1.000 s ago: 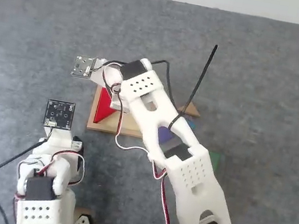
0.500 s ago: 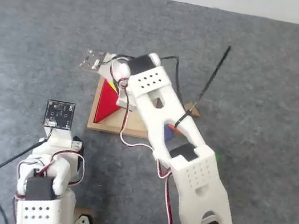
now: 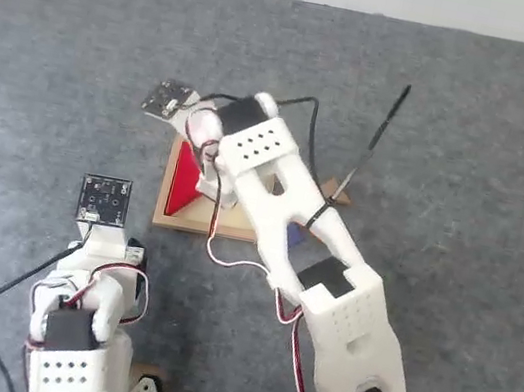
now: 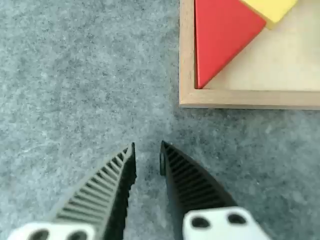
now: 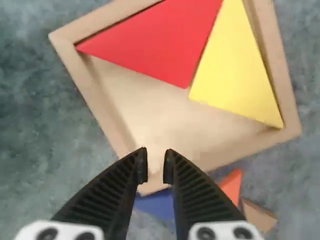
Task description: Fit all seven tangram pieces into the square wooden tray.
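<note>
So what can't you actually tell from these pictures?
- High view: the right arm hides most of the tray and what lies in it.
- Right wrist view: the right gripper covers part of the blue piece, so its shape is unclear. The brown piece near the orange piece is partly covered by the gripper.
- Left wrist view: the yellow triangle is cut off by the edge.
- All seven pieces cannot be counted.
</note>
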{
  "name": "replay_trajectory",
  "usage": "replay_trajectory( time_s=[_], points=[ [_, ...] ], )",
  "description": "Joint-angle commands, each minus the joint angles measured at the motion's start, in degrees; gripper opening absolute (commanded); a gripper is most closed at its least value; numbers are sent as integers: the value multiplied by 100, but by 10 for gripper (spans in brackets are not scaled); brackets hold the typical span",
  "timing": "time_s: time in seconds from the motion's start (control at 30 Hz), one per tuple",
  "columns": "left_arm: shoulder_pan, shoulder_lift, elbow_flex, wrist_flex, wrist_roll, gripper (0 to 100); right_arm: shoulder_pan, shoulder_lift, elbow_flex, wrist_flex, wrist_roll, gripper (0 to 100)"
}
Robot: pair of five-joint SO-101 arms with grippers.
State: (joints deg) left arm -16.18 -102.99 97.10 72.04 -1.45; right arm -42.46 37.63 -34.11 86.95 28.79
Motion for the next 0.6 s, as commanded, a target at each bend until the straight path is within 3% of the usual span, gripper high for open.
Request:
replay_trajectory(
  time_s=[0.0,0.17,0.57],
  points=[
    [26,-114,-66,26,0,80,-48,-127,334,-910,-79,62],
    [26,-114,-66,26,0,80,215,189,396,-1640,-703,64],
    [26,-114,-66,26,0,80,391,338,422,-2044,-607,66]
  ],
)
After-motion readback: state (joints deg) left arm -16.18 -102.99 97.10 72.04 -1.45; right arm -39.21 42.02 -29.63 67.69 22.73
